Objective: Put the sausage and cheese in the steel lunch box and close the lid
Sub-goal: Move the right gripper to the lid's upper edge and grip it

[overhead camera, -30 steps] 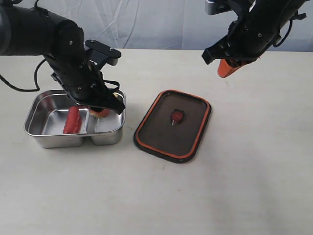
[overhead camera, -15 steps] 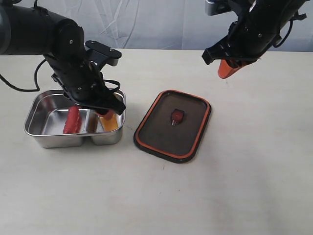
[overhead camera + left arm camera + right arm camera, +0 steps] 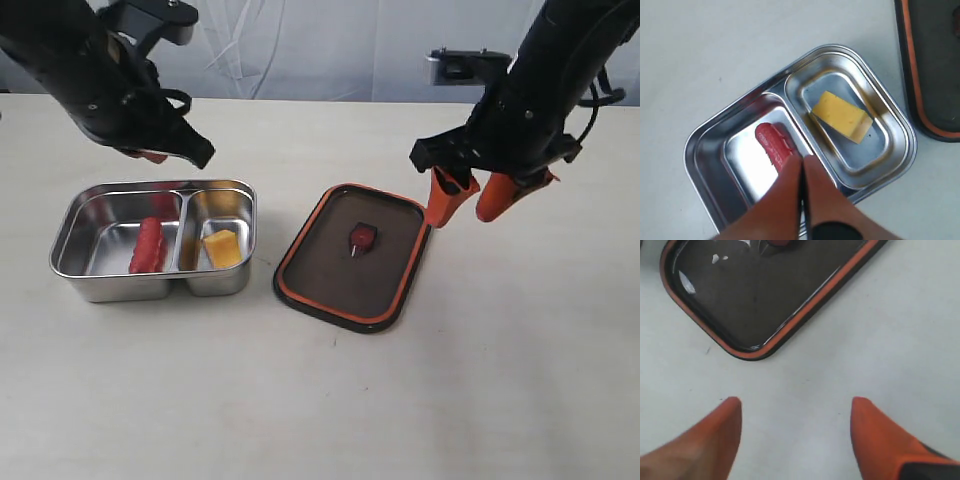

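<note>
Sausage (image 3: 148,245) and cheese (image 3: 222,248) sit in separate compartments of the steel lunch box (image 3: 70,232) at the left of the frame, the sausage in the left well and the cheese in the right. Your left gripper (image 3: 802,165) hangs raised over the box, orange fingers pressed together on nothing. At centre, the lid (image 3: 330,275) lies flat on the table (image 3: 480,380) beside the box. Your right gripper (image 3: 463,215) hovers at the lid's right edge, jaws spread wide, empty.
</note>
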Robot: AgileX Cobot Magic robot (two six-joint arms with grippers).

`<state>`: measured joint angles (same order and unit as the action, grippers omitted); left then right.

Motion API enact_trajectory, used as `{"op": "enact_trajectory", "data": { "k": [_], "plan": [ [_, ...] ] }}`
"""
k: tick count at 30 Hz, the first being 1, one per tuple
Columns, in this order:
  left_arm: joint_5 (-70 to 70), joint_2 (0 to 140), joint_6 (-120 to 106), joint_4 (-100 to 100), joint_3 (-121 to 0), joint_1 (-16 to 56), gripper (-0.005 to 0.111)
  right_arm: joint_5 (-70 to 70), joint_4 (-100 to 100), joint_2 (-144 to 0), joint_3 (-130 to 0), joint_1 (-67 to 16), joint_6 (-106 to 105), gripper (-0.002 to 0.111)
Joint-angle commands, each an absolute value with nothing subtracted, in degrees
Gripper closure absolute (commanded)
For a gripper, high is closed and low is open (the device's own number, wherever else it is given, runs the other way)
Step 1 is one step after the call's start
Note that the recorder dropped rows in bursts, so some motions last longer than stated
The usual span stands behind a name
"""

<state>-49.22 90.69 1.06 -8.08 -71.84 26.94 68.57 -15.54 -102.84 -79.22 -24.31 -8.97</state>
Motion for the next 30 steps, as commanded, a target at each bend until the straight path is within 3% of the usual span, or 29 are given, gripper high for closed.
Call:
{"op": "enact_trajectory", "data": {
  "k": [1, 5, 9, 17, 30],
  "plan": [
    [-51.46, 86.05, 1.45, -6.98, -72.1, 26.9, 0.106, 60.39, -16.23, -103.12, -75.23, -23.99, -2.84, 0.048],
    [-52.97, 81.68, 1.45, -7.74, -70.4, 26.9, 0.106, 55.18, -17.5, -103.76, -72.84, -24.21, 2.21, 0.06],
    [-53.87, 79.16, 1.45, -8.19, -67.07, 26.9, 0.106, 52.14, -17.37, -106.48, -72.71, -27.21, 3.44, 0.048],
    [-55.3, 77.93, 1.55, -8.58, -65.49, 26.9, 0.106, 46.8, 2.39, -113.89, -76.61, -28.13, 15.35, 0.048],
    [-60.65, 77.38, 1.55, -8.27, -65.49, 26.9, 0.106, 47.77, 9.67, -121.29, -89.96, -28.02, 15.35, 0.048]
  ]
}}
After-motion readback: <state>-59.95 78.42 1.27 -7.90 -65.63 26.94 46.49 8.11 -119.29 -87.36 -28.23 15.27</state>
